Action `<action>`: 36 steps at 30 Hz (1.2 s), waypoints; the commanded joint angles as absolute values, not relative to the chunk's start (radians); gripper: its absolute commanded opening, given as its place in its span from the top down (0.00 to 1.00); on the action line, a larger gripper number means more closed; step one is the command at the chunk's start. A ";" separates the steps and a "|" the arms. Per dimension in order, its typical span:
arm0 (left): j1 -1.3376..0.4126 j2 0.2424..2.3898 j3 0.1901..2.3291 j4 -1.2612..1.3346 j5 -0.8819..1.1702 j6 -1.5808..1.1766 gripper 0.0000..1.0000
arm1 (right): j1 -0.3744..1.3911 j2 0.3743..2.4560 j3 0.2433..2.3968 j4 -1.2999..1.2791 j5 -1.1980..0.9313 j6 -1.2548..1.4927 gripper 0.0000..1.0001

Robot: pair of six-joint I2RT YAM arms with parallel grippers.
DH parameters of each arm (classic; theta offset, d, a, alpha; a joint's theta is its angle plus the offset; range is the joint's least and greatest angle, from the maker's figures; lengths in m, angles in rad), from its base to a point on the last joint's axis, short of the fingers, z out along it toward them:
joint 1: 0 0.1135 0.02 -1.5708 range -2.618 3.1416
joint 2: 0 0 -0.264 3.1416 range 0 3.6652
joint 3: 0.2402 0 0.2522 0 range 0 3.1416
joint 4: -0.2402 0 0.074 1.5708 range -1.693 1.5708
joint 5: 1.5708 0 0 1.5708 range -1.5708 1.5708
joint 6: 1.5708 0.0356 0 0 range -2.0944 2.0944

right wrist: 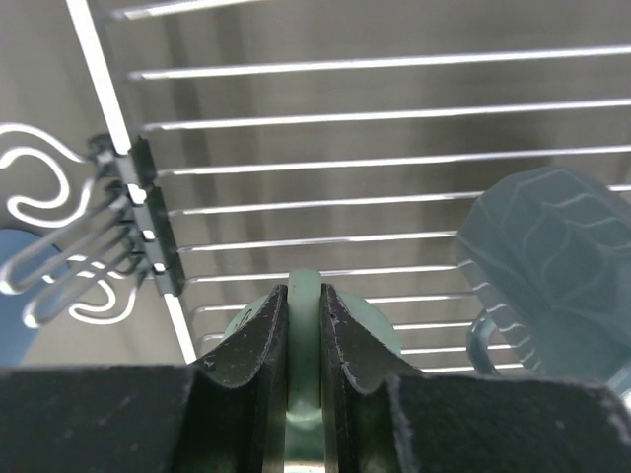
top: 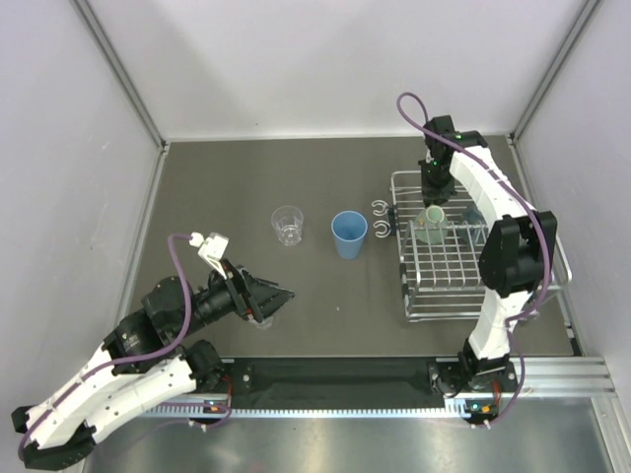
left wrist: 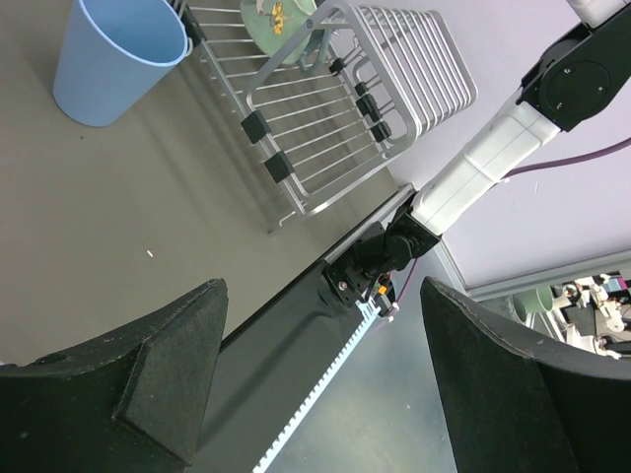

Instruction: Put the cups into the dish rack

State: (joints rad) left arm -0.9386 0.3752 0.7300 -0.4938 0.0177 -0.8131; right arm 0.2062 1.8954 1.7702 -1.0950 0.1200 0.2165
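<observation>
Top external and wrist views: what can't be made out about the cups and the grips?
Under the left gripper: top external shows something clear, mostly covered by it; the left wrist view misses it.
The pale green mug: in the right wrist view, the right gripper hides whether rim or handle is pinched.
The teal mug: blurred in the right wrist view, tiny in top external.

The rack (top: 439,271) is bright metal wire, smooth and shiny. The desk (top: 246,177) is dark and matt, faintly grained. The blue tumbler (top: 348,235) is smooth plastic with a soft sheen. The clear tumbler (top: 287,225) is glossy, see-through plastic. The fingers (right wrist: 251,345) are black, matt and rough-grained. The pale mug (right wrist: 305,296) looks smooth. The teal mug (right wrist: 552,256) has a raised pattern and a satin finish.
</observation>
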 commanded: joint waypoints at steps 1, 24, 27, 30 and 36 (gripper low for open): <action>-0.940 0.368 0.729 -0.489 0.018 -0.818 0.16 | 0.196 1.848 1.744 -1.028 0.118 0.204 1.00; -0.940 0.373 0.738 -0.503 0.018 -0.834 0.16 | 0.196 1.916 1.614 -0.957 0.147 0.192 1.00; -0.939 0.374 0.738 -0.502 0.018 -0.838 0.16 | 0.198 1.921 1.611 -0.956 0.150 0.192 0.99; -0.940 0.374 0.742 -0.502 0.018 -0.838 0.16 | 0.199 1.924 1.600 -0.954 0.156 0.189 0.98; -0.940 0.377 0.742 -0.503 0.020 -0.838 0.16 | 0.202 1.936 1.589 -0.945 0.166 0.189 0.94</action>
State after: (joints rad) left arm -0.9386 0.3756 0.7292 -0.5022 0.0177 -0.8368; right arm 0.2066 1.9259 1.5803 -0.9638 0.1413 0.2012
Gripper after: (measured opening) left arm 0.837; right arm 0.131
